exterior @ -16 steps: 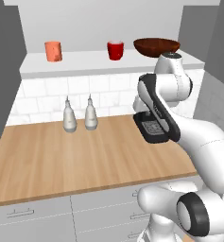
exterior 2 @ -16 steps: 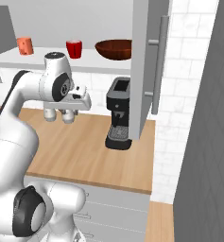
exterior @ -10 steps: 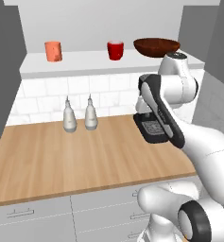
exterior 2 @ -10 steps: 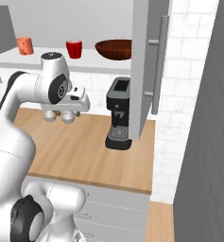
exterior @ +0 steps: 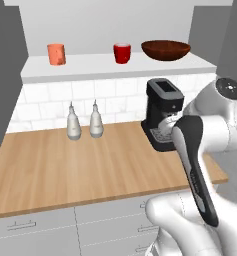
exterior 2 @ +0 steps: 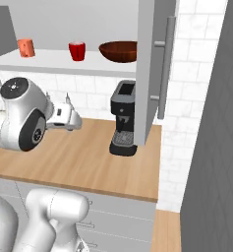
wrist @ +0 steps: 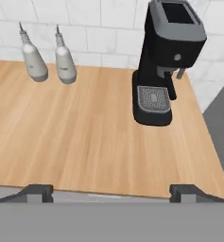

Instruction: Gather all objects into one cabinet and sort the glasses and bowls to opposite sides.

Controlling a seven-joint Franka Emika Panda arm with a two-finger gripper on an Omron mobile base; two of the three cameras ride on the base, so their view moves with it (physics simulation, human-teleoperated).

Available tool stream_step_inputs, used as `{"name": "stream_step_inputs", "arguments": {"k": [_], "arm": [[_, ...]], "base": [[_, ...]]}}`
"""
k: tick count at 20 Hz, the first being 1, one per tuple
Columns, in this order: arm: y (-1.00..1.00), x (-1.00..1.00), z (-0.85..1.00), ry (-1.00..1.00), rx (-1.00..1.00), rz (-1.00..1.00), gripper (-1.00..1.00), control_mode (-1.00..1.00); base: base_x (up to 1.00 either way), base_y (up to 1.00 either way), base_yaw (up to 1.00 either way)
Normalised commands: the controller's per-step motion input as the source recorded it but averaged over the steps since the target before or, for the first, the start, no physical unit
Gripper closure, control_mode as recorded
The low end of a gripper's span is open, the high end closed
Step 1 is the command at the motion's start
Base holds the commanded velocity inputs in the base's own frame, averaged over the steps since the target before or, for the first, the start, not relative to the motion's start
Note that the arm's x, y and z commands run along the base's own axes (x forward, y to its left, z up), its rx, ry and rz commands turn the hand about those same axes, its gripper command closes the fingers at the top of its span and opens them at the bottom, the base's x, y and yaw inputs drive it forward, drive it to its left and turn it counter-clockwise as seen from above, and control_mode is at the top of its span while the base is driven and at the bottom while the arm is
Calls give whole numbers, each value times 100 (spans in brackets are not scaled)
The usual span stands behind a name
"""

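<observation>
A salmon-orange cup (exterior: 56, 53), a red cup (exterior: 122, 52) and a wide dark brown bowl (exterior: 165, 50) stand in a row on the white shelf (exterior: 90, 69) of the open cabinet. The same three show from the right: cup (exterior 2: 25, 47), red cup (exterior 2: 77, 50), bowl (exterior 2: 119, 51). The cabinet's grey door (exterior 2: 148, 88) with its bar handle (exterior 2: 165, 69) hangs open at the right. My gripper (wrist: 112, 193) is open with nothing between its tips. It hovers over the counter's front edge, well below the shelf.
A black coffee machine (wrist: 163, 61) stands at the right end of the wooden counter (wrist: 75, 137), under the shelf. Two white shaker bottles (wrist: 34, 59) (wrist: 64, 61) stand by the tiled wall. My bent arm (exterior: 197, 165) fills the lower right of the left base view.
The arm has drawn back and down from in front of the coffee machine toward the counter's front edge, uncovering the machine. Cups and bowl have not moved.
</observation>
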Motion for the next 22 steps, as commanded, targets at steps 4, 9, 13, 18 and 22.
{"name": "stream_step_inputs", "arguments": {"k": [4, 9, 13, 18, 22], "arm": [[-12, -100, 43, -41, 1, -14, -100, -100], [-2, -100, 45, -25, 16, -17, -100, -100], [-7, -95, 50, -8, 29, -12, -100, -100], [0, -24, 9, 0, 9, -5, -100, -100], [2, 0, -26, 19, -1, 12, -100, -100]], "base": [[0, 0, 0], [0, 0, 0], [0, 0, 0], [0, 0, 0], [0, 0, 0]]}}
